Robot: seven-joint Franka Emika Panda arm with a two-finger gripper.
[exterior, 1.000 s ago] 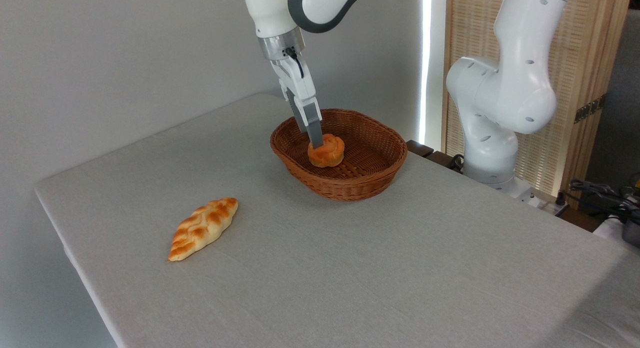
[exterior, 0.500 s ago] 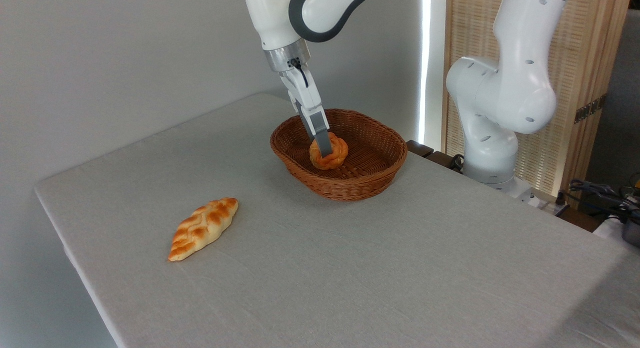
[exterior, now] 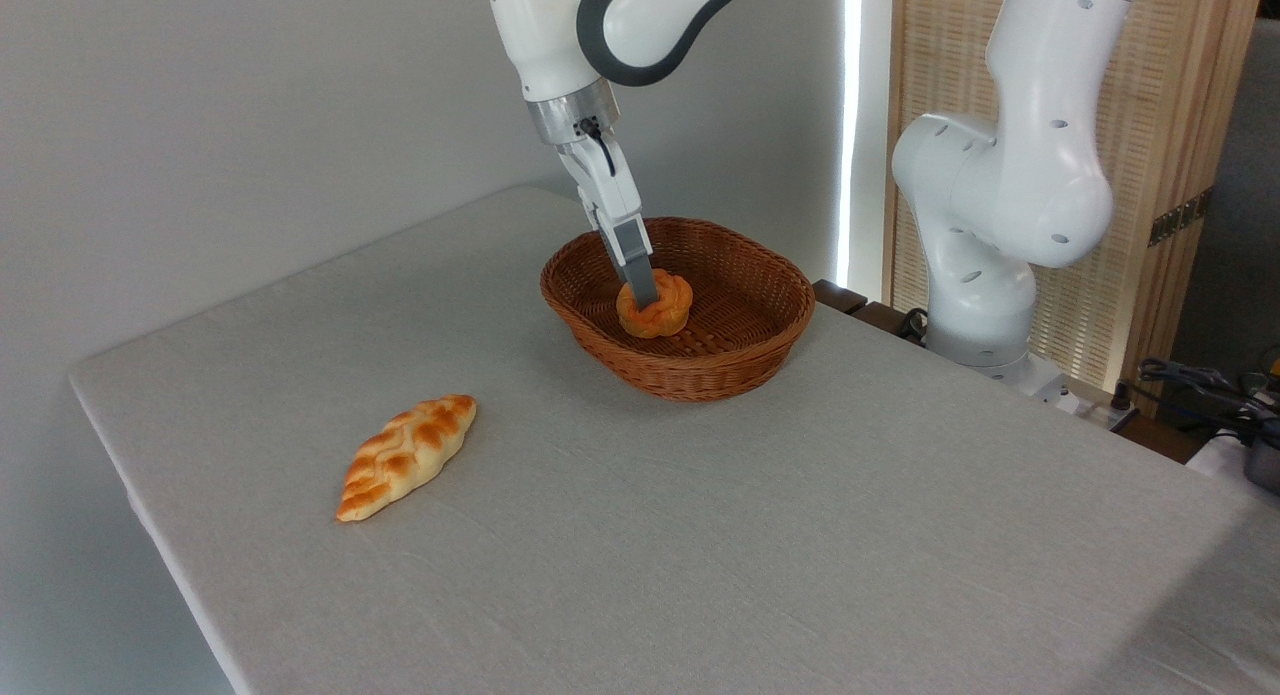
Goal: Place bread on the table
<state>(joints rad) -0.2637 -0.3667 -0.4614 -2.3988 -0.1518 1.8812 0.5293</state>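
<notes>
The bread [exterior: 668,315], a small round orange-golden bun with a knotted top, is inside the brown wicker basket [exterior: 735,367] at the back of the table [exterior: 700,545]. My gripper [exterior: 647,297] reaches down into the basket from above. Its near grey finger [exterior: 634,265] crosses the front of the bun, and the far finger is hidden behind it. The jaws are still closing on the bun, which stays low in the basket.
A longer, paler braided loaf [exterior: 405,456] lies on the grey cloth at the front left. The arm's white base [exterior: 985,225] stands behind the table's right rear edge, with a bamboo screen [exterior: 1160,125] behind it.
The gripper came down and to the right over the bun. The bun shifted a little with it.
</notes>
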